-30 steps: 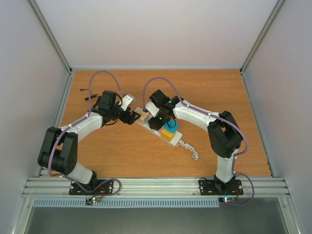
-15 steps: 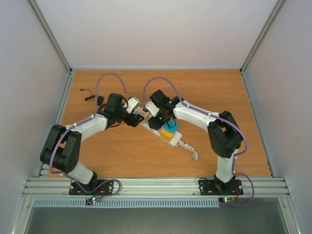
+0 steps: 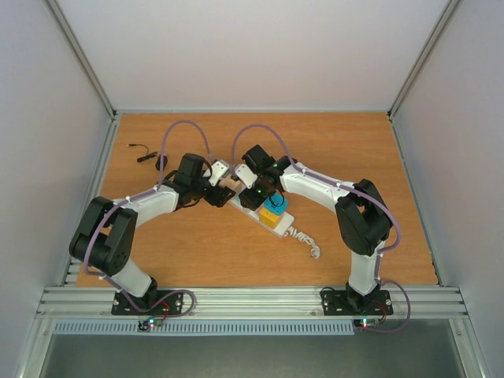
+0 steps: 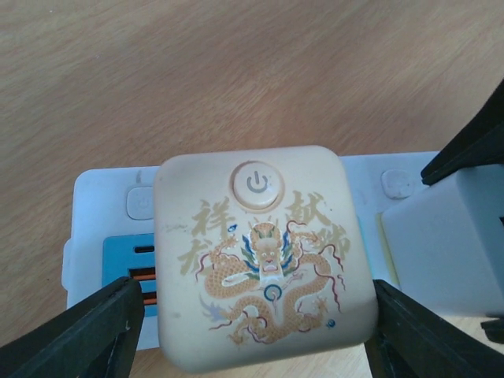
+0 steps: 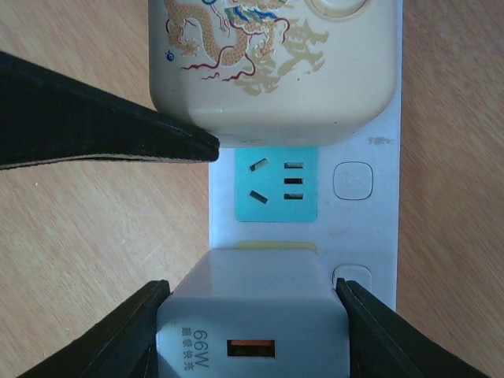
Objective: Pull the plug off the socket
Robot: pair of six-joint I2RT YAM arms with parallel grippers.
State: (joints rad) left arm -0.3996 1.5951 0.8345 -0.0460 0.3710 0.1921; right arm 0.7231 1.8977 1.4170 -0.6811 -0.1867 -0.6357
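Left gripper [image 4: 256, 293] now at socket [image 4: 98, 201], fingers apart astride dragon plug [image 4: 260, 252]; right gripper [image 5: 252, 293] clamps 66W charger [image 5: 253, 346]. I expect skewed pull drags socket along.

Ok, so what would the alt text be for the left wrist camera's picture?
A cream square plug with a power button and a dragon print sits in a white power strip, flanked low down by the two black fingers of the left gripper. A grey charger stands in the strip to its right.
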